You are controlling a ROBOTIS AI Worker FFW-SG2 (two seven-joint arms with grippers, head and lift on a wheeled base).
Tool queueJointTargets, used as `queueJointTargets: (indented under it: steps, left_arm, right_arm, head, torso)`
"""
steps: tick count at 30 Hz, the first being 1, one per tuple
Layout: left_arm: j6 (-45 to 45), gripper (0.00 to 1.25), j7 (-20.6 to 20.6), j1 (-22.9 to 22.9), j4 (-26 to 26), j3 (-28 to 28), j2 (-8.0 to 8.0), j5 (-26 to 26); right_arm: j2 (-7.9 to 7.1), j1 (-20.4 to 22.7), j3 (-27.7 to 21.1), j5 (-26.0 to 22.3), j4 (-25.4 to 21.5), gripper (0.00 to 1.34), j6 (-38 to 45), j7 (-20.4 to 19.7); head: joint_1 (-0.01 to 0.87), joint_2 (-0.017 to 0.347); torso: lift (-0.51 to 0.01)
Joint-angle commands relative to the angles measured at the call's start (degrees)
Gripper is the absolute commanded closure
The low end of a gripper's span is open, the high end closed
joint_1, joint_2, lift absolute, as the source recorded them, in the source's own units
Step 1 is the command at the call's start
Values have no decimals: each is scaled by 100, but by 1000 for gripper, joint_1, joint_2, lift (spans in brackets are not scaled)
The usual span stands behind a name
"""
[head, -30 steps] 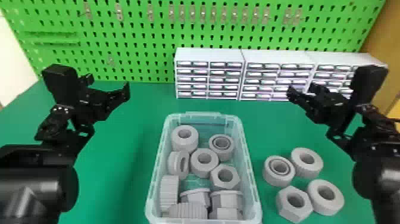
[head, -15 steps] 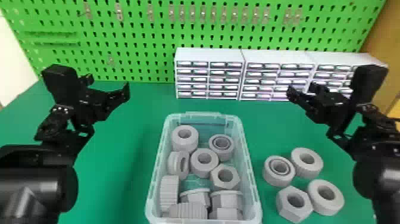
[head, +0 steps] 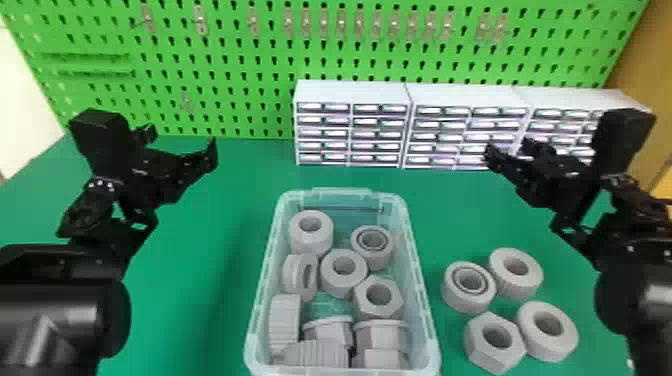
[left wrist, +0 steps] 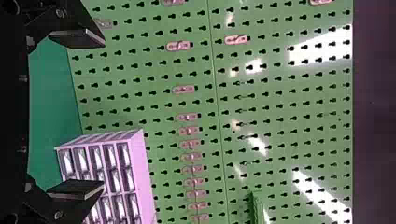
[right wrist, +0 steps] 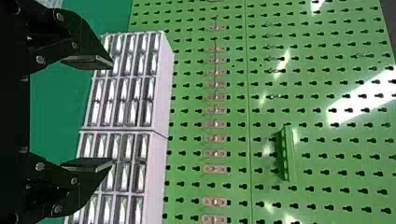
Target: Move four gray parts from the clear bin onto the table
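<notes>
Head view: one clear plastic bin [head: 419, 270], holding gray ring-shaped and hexagonal parts [head: 310, 245], on the green tabletop [head: 200, 250]. Right of it, four gray parts out on the table: one hexagonal nut [head: 477, 350], three thick round rings [head: 565, 345]. Black left gripper [head: 181, 142] and black right gripper [head: 510, 149], raised, beyond either side of the bin.

Left wrist view: left gripper [left wrist: 103, 114], flat fingers spread, nothing between.

Right wrist view: right gripper [right wrist: 112, 114], likewise spread and empty.
</notes>
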Motion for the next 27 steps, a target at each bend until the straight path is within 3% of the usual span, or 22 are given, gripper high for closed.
queueJointTargets:
  steps: [1, 27]
  left_arm:
    - [-17, 208, 0, 1, 7, 0, 1, -15]
    - [-96, 200, 0, -25, -2, -79, 1, -15]
  right_arm:
    - [5, 4, 33, 0, -15, 519, 12, -25]
    - [5, 4, 42, 70, -164, 519, 179, -60]
  head:
    - [678, 34]
    - [678, 34]
  torso:
    - [-50]
    - [-50]
